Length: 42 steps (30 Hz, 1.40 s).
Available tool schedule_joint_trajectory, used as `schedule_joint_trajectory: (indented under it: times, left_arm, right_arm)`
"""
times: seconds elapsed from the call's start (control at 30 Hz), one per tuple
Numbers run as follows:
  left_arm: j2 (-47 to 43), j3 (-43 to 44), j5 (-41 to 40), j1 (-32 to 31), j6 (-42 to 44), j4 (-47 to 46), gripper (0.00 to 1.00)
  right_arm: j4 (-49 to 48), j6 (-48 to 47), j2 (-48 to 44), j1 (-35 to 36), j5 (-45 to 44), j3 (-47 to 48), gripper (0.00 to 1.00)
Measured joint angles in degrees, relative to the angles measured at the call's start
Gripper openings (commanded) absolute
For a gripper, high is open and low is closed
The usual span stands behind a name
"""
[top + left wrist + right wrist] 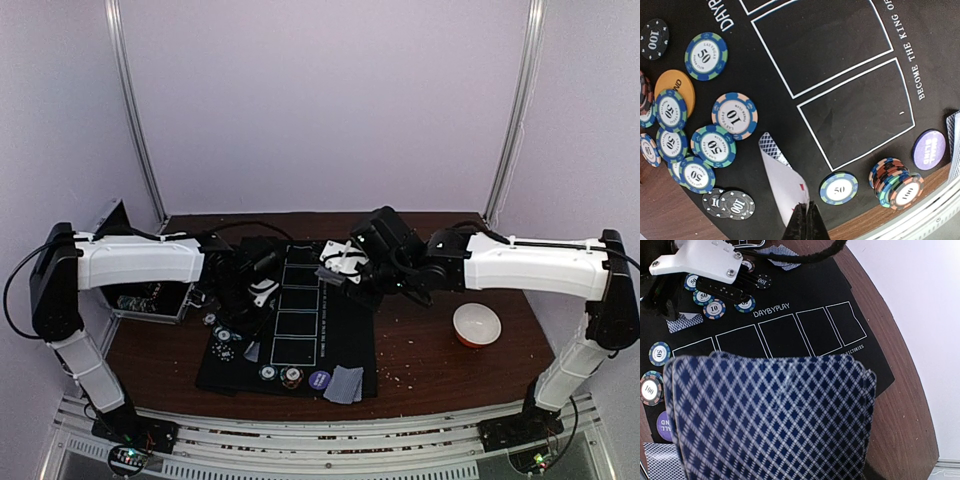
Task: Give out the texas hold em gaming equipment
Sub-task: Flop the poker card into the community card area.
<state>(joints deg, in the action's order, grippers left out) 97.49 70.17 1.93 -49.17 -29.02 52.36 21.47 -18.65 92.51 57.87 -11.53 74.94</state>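
**Layout relative to the black mat (350, 340).** The mat bears five white-outlined rectangles in a row, the brand "DAYBYPLAY" along its left side, and along its right side a line reading "BECOME THE KING OF", cut off in the left wrist view, and ending in "VICTORIES".

**(a)** Left gripper (807, 221): over the mat's near left part. Its jaws are pressed together on the edge of a playing card (785, 187), which shows a white face with a small red mark.

**(b)** Right gripper (342, 262): over the mat's far right part. Its jaws are hidden behind a deck of cards (770, 420), which hangs fanned before the wrist camera, clear of the mat. The backs show a blue-and-white diamond lattice.

**(c)** Loose chips (715, 146): scattered along the mat's left edge. They are blue and green and marked "50", with "LAS VEGAS POKER CLUB" on the rim. One blue and peach chip is marked "10". Black chips (737, 205) marked "100" lie among them.

**(d)** Orange disc (677, 87): at the mat's left edge, partly under the chips. Only the letters "ND" can be read.

**(e)** Single "50" chip (839, 188) and stack of chips (895, 182), topped by a "100": on the mat's near edge.

**(f)** Purple disc (929, 150), "SMALL BLIND": just beside the stack, also on the near edge.

**(g)** Loose cards (345, 383): face down at the mat's near right corner.

**(h)** Bowl (477, 325): on the table (440, 375), well to the right of the mat.
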Motion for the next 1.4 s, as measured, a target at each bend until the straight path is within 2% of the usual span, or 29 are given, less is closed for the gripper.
schedule_joint_trajectory:
  times: [0.37,0.97,1.03,1.1,1.2,1.4]
  left_arm:
    - [0.26,0.00,6.23,-0.66,-3.17,-6.32,0.00]
    - [5.35,-1.25,11.08,-0.68,-8.33,-16.35,0.00]
    - [5.55,-1.44,11.50,-0.68,-8.92,-17.22,0.05]
    - [5.79,-1.51,12.09,-0.68,-9.33,-18.14,0.18]
    - [6.12,-1.51,13.05,-0.68,-9.75,-19.58,0.30]
    - [6.49,-1.51,14.27,-0.68,-10.27,-20.92,0.33]
  right_arm:
    - [0.07,0.02,-0.57,-0.02,0.02,-0.22,0.46]
    - [0.04,0.46,-1.38,-0.02,0.00,-1.49,0.46]
    - [0.04,0.52,-1.40,-0.02,0.00,-1.49,0.46]
    - [0.04,0.63,-1.40,-0.02,0.00,-1.51,0.46]
    - [0.02,0.66,-1.53,-0.02,0.00,-1.84,0.46]
    - [0.15,0.68,-2.21,-0.02,-0.02,-2.49,0.46]
